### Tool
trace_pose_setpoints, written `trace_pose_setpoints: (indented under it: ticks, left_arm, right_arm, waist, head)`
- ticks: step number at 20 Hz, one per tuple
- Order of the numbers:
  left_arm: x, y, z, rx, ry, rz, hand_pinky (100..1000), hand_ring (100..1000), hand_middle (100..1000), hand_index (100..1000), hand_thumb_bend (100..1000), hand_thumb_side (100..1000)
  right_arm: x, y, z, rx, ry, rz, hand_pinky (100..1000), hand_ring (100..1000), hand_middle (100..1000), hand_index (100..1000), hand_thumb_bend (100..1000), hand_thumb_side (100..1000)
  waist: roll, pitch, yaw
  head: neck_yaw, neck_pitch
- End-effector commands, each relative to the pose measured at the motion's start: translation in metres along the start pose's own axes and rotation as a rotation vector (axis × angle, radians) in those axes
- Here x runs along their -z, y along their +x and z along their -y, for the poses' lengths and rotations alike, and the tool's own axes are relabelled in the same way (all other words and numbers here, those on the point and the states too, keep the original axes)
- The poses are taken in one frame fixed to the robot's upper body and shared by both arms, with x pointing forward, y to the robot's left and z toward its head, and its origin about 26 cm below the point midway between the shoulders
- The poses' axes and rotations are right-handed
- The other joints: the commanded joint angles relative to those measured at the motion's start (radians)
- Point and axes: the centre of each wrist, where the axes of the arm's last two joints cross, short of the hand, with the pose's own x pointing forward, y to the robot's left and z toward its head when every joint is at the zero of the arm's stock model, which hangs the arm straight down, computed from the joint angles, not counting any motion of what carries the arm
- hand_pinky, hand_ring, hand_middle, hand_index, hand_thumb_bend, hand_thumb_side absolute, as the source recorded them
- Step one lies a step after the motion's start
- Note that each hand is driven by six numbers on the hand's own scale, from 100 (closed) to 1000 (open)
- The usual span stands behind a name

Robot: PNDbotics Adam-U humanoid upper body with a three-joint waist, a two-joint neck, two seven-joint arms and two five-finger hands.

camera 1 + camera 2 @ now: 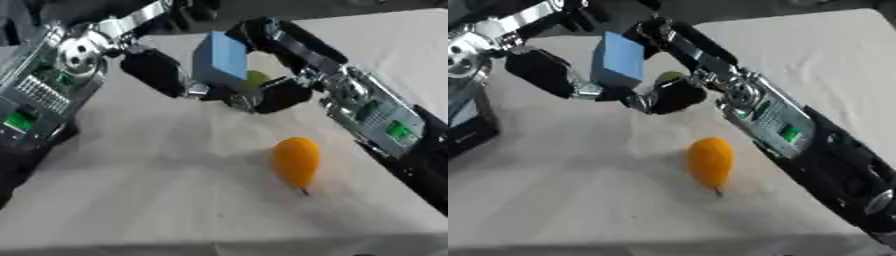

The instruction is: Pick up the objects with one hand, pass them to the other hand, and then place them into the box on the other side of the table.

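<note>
A light blue block (pixel 220 57) hangs above the table's far middle, between my two hands. My left hand (pixel 156 72) reaches in from the left, and its thumb reaches to the block's lower left edge. From the right comes my right hand (pixel 273 96), with its thumb under the block and its fingers (pixel 293 42) curled round the top and back. An orange, mango-shaped fruit (pixel 296 159) lies on the white cloth in front of them, apart from both hands. Something small, round and green (pixel 668 76) shows just behind the block, partly hidden.
A white cloth covers the table (pixel 157 190). My right forearm (pixel 785 125) slants across the right side, close beside the orange fruit. My left forearm (pixel 44 95) fills the upper left. The table's near edge (pixel 219 245) runs along the bottom.
</note>
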Motion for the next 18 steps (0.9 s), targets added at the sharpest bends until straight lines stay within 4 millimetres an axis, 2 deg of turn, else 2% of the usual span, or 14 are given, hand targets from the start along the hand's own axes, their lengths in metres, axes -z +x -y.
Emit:
trace_pose_setpoints:
  ticks: [1, 5, 14, 18]
  left_arm:
    - [0.000, 0.002, -0.006, 0.009, 0.021, 0.009, 815, 758, 754, 784, 615, 283]
    - [0.002, 0.004, -0.004, -0.002, 0.021, 0.019, 806, 743, 734, 751, 551, 286]
    - [0.002, 0.010, -0.003, -0.024, 0.011, 0.055, 797, 720, 697, 682, 469, 255]
    - [0.002, 0.013, -0.002, -0.037, 0.012, 0.074, 791, 701, 665, 628, 440, 189]
  right_arm:
    - [0.003, 0.010, 0.004, -0.020, -0.011, 0.037, 742, 662, 458, 496, 262, 100]
    - [0.003, 0.011, 0.004, -0.024, -0.011, 0.038, 740, 659, 456, 494, 273, 100]
    - [0.002, 0.012, 0.003, -0.031, -0.003, 0.040, 739, 656, 455, 493, 286, 100]
    - [0.002, 0.012, 0.003, -0.035, 0.005, 0.040, 738, 655, 454, 493, 290, 100]
  waist:
    - [0.011, 0.001, 0.000]
    - [0.011, 0.003, 0.000]
    - [0.011, 0.006, -0.002]
    - [0.011, 0.007, -0.003]
  head:
    - [0.002, -0.006]
    - [0.003, -0.006]
    - [0.002, -0.007]
    - [0.001, -0.007]
